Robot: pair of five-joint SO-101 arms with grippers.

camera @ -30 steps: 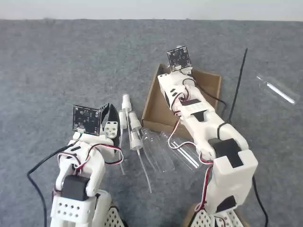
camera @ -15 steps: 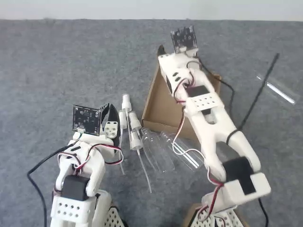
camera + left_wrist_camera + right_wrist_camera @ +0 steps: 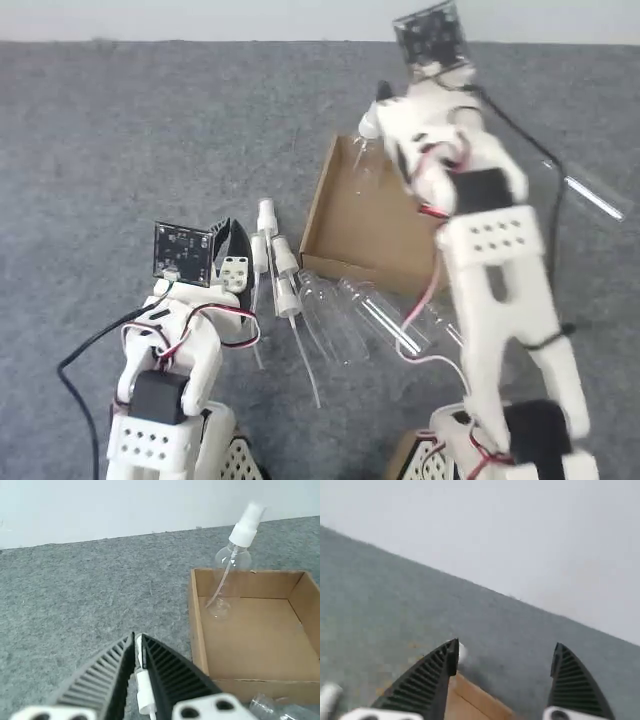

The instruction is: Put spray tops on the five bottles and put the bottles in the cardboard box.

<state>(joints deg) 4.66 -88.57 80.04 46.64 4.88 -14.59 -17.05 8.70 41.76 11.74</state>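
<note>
My right gripper [image 3: 506,647] is spread wide, pinching nothing, above the far rim of the box [image 3: 195,615] at the upper right of the high view. The capped bottle [image 3: 231,560] leans at that far wall, its base apparently inside. To finish well I'd lift straight up, clear of the spray head and the thin wall. Open desk [image 3: 150,130] fills the upper left. My left gripper [image 3: 138,637] is pressed nearly together over a spray top [image 3: 143,685].

Right gripper [image 3: 506,646] held high, jaws spread wide, left gripper [image 3: 138,638] low, jaws apparently together
</note>
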